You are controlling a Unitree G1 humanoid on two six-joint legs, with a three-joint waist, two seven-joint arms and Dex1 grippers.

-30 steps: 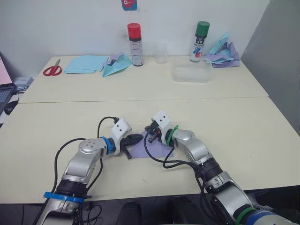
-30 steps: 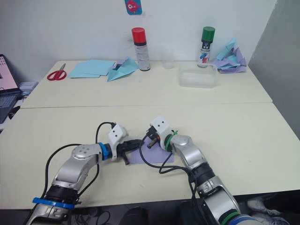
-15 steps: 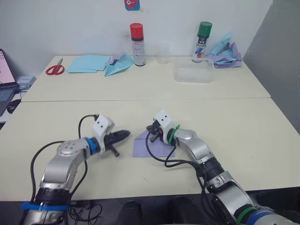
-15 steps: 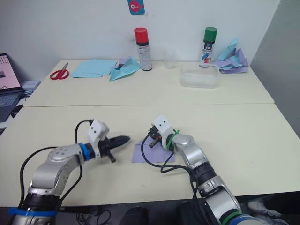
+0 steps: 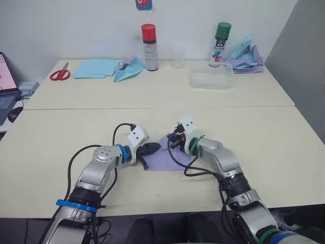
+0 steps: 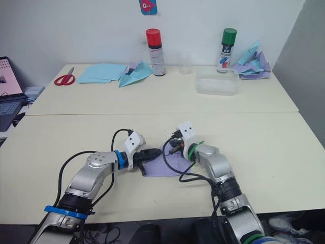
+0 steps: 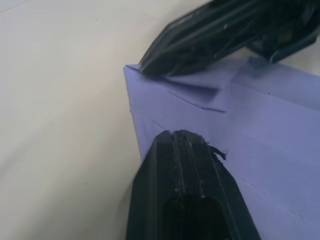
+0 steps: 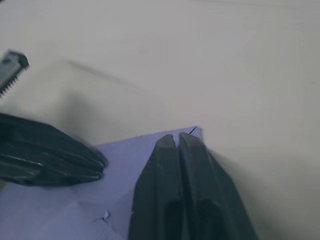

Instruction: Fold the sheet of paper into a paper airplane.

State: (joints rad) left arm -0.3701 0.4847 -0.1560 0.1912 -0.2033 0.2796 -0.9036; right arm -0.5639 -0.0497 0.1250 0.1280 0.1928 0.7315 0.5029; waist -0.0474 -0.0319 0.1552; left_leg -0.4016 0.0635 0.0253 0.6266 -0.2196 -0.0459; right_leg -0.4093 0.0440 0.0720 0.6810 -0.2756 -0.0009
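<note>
The sheet of paper [image 5: 163, 159], pale lavender with a crease near its far corner, lies flat around the middle of the near table. My left gripper [image 5: 154, 148] is shut, and its tip rests on the sheet's left part [image 7: 260, 125]. My right gripper [image 5: 172, 143] is shut too, and its tip sits at the sheet's far corner [image 8: 196, 131]. The two tips point at each other, a short gap apart. I cannot tell whether either tip pinches the paper or only presses on it.
On the far table stand a red-capped spray can [image 5: 148, 47], a green-capped can [image 5: 220, 43], a clear cup [image 5: 176, 60] and a clear plastic box [image 5: 208, 80]. Scissors [image 5: 58, 74], light blue sheets [image 5: 94, 67], a light blue plane [image 5: 127, 71] and a heap of planes [image 5: 244, 56] lie there too.
My left gripper has swung right, from clear of the sheet back onto its left part. My right gripper has shifted a little away from me, along the far corner.
</note>
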